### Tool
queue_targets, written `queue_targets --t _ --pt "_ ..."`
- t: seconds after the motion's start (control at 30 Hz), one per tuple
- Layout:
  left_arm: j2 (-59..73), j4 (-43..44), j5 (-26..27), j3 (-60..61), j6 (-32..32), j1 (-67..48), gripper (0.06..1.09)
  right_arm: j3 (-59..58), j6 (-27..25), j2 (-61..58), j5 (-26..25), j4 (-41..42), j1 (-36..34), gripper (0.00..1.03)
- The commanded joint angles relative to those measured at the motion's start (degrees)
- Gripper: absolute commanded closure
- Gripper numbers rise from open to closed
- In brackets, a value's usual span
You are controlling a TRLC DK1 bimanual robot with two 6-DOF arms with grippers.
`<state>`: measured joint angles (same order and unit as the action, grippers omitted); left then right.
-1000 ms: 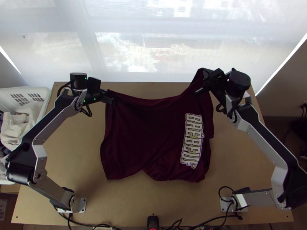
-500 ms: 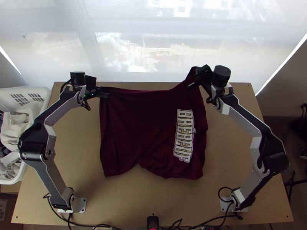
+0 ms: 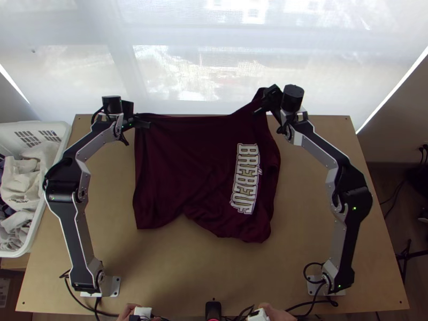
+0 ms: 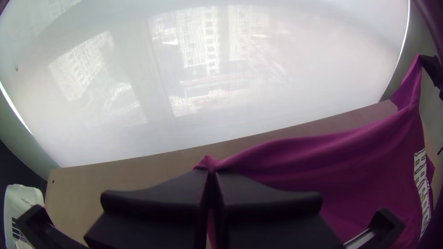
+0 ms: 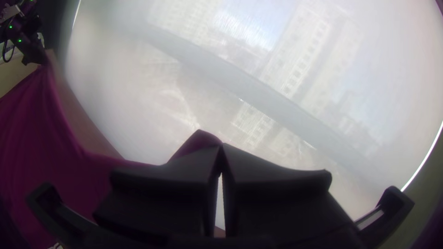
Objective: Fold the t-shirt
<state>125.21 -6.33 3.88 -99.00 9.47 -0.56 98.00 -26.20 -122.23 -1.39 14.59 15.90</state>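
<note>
In the top view the maroon t-shirt [image 3: 187, 166] is stretched between both grippers, its lower part over the table and its white lettering toward the right. My left gripper [image 3: 143, 122] is shut on its far left corner; in the left wrist view the fingers of the left gripper [image 4: 211, 177] pinch the cloth [image 4: 295, 161]. At the far right corner, my right gripper [image 3: 263, 108] is shut on a raised peak of the shirt. The right wrist view has the right gripper [image 5: 221, 154] with its tips together on the cloth [image 5: 198, 140].
A white basket [image 3: 63, 140] of light cloths stands at the left beside the wooden table [image 3: 176, 273]. A translucent blind [image 3: 176, 64] hangs beyond the far edge. A person's hands [image 3: 275, 312] are at the near edge, by a small black device [image 3: 213, 309].
My right gripper has moved left and slightly toward the far edge, and my left gripper slightly left and farther away. The shirt has shifted with them. Hands have appeared at the near edge.
</note>
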Motion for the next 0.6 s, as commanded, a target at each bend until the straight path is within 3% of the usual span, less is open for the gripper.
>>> queue_targets --t 0.0,0.3,0.57 --pt "8.3 0.5 -2.4 -10.2 0.3 0.3 1.05 8.1 -1.1 -8.4 -0.9 0.0 -0.3 1.00" --pt "13.5 -0.1 -3.2 -16.1 0.7 0.0 1.05 15.8 -1.1 -15.1 -2.4 -0.4 -0.6 1.00" --pt "7.8 -2.5 -2.5 -12.9 0.3 0.5 1.05 10.6 1.8 -9.4 -2.7 -0.8 -0.7 1.00"
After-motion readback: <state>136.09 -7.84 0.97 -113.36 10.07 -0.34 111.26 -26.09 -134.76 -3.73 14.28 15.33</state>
